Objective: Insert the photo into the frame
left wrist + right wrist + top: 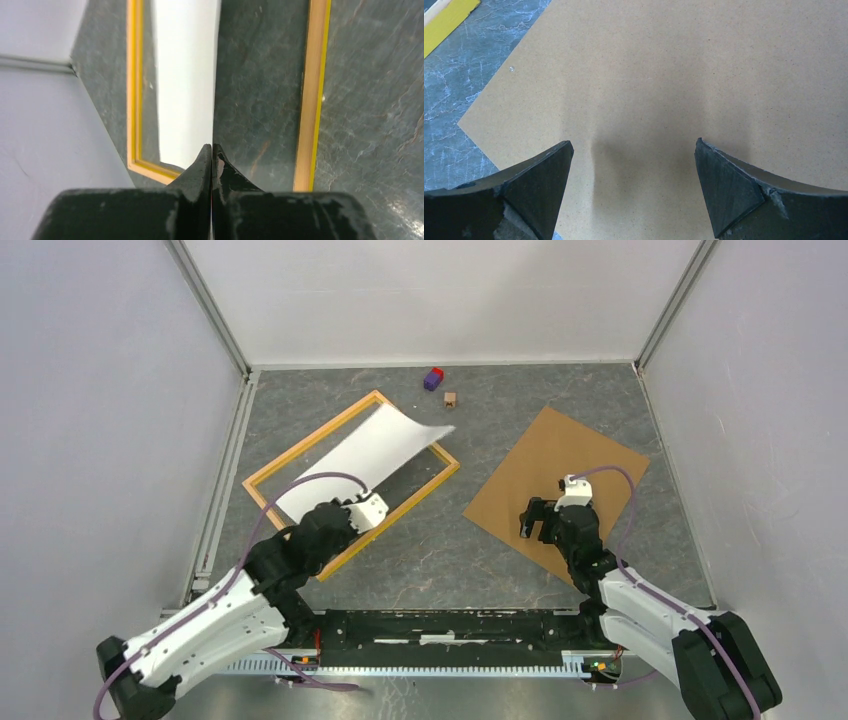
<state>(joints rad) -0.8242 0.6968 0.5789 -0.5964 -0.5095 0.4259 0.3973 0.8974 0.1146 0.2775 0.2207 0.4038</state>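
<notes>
The orange-yellow wooden frame (300, 455) lies flat on the grey table at left centre. The photo (375, 445) shows its plain white back and curves up out of the frame opening, its far corner lifted over the frame's right rail. My left gripper (362, 508) is shut on the photo's near edge; in the left wrist view the white sheet (187, 75) runs edge-on from my closed fingertips (213, 150), with frame rails (311, 95) on both sides. My right gripper (545, 520) is open and empty above the brown backing board (684, 75).
The brown backing board (560, 475) lies to the right of the frame. A small purple and red block (433, 378) and a small brown cube (451, 398) sit near the back wall. Enclosure walls with metal rails stand on the left, back and right.
</notes>
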